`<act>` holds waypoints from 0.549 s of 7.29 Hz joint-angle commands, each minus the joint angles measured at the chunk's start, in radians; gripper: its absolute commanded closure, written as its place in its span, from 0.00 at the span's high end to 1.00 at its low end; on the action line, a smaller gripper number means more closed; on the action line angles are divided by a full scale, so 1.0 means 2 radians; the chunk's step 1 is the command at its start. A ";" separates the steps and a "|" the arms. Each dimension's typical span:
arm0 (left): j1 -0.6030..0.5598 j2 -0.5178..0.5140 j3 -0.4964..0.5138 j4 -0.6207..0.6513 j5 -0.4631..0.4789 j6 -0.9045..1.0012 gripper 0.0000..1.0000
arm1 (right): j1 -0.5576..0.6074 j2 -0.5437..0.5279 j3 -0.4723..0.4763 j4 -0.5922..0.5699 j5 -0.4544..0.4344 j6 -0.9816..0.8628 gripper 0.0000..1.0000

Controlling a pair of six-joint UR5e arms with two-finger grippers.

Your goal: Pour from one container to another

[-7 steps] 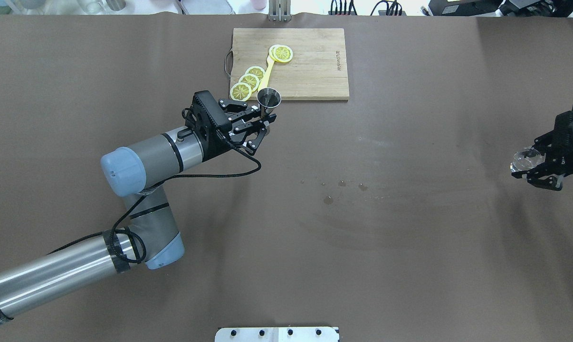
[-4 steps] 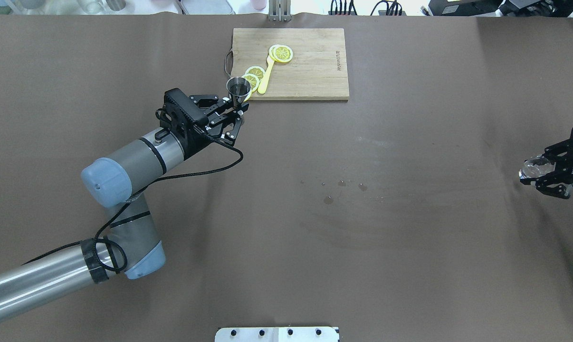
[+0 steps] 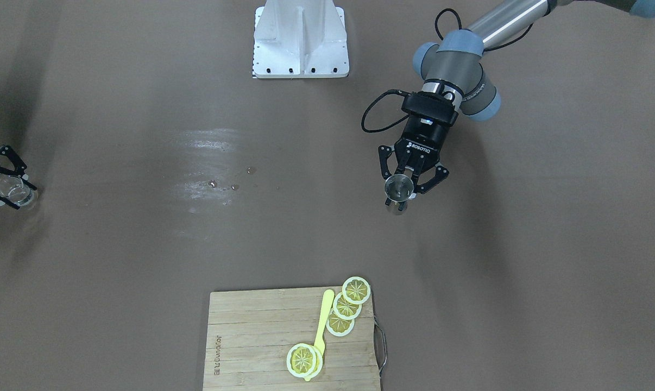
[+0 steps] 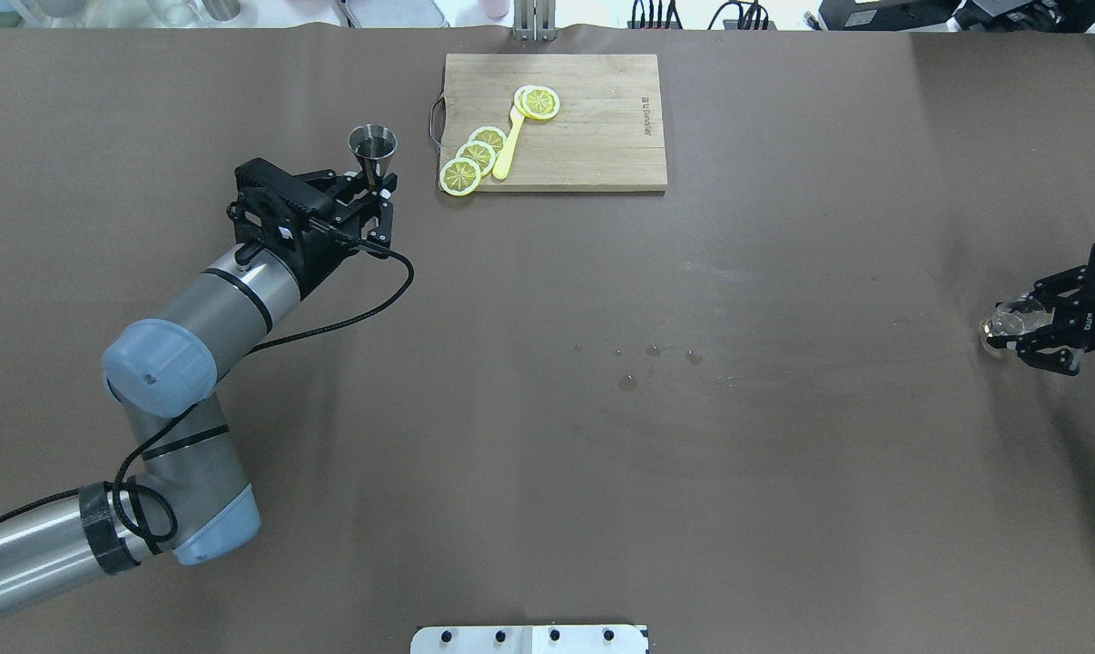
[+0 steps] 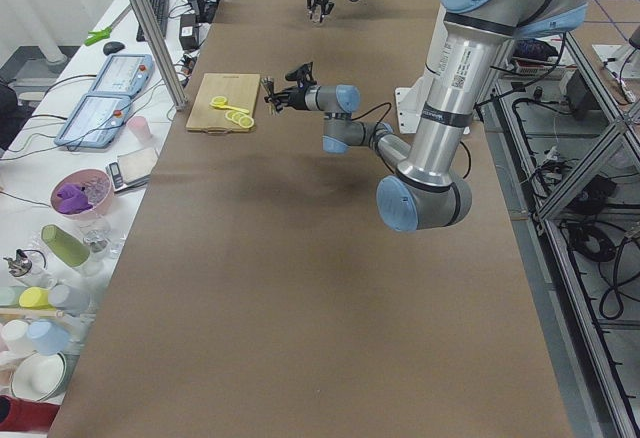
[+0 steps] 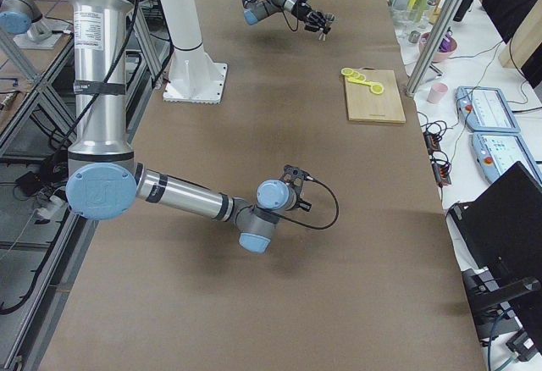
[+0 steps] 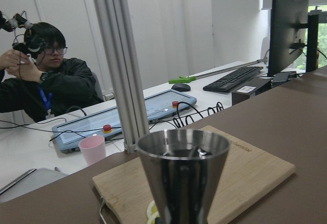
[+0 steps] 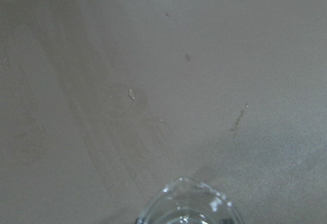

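A steel cone-shaped jigger (image 4: 372,145) stands upright in my left gripper (image 4: 377,187), which is shut on its narrow waist, just left of the cutting board. The front-facing view shows the jigger (image 3: 399,188) from above with the left gripper (image 3: 401,181) behind it. In the left wrist view the jigger (image 7: 184,169) fills the lower middle, and I cannot make out any contents. Far right, my right gripper (image 4: 1020,327) is shut on a clear glass (image 4: 998,324), low over the table. The glass (image 3: 12,191) also shows at the front-facing view's left edge, and its rim (image 8: 187,203) shows in the right wrist view.
A wooden cutting board (image 4: 593,136) at the back centre carries lemon slices (image 4: 461,175) and a yellow spoon (image 4: 509,145). Small wet droplets (image 4: 627,382) mark the brown table mid-way. The white robot base plate (image 4: 529,639) sits at the near edge. A person sits beyond the table.
My left arm has swung left with the jigger, from the board's front edge to a spot left of the board. The right gripper with the glass has shifted slightly.
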 commanded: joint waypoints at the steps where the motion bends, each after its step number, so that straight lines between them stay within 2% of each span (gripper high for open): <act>1: 0.000 0.016 -0.020 0.076 0.044 -0.054 0.00 | 0.004 -0.001 -0.006 0.003 0.006 0.001 0.00; 2: 0.000 0.017 -0.020 0.093 0.070 -0.075 0.00 | 0.005 -0.002 -0.007 0.004 0.007 0.001 0.00; 3: 0.002 0.020 -0.020 0.126 0.103 -0.104 0.00 | 0.005 -0.004 -0.008 0.003 0.007 0.001 0.24; 4: 0.002 0.024 -0.020 0.139 0.113 -0.128 0.00 | 0.007 -0.004 -0.009 0.003 0.015 0.001 0.99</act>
